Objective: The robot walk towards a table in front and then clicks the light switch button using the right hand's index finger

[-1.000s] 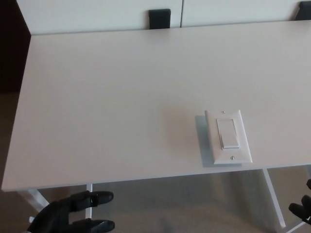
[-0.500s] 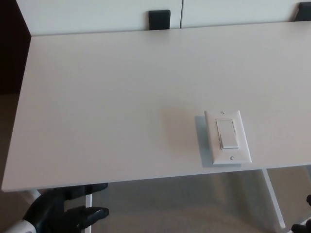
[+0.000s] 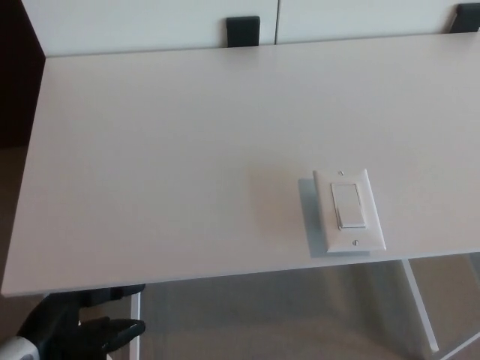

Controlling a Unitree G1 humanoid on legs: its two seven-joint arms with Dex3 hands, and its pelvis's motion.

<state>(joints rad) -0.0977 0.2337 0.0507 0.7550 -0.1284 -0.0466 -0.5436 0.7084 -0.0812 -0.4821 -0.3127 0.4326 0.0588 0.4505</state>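
Keeping level at the counter's (image 3: 150,150) front-left corner, the left hand (image 3: 82,330) is hanging empty with fingers apart, while the right hand is slipping out of sight. Walking looks nearly finished; pressing is remaining. Near the front-right edge, the light switch (image 3: 349,210) is lying flat, long axis running front-to-back.

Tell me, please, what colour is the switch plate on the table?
White, like its rocker; the switch plate shows clearly in the head view, on the white table.
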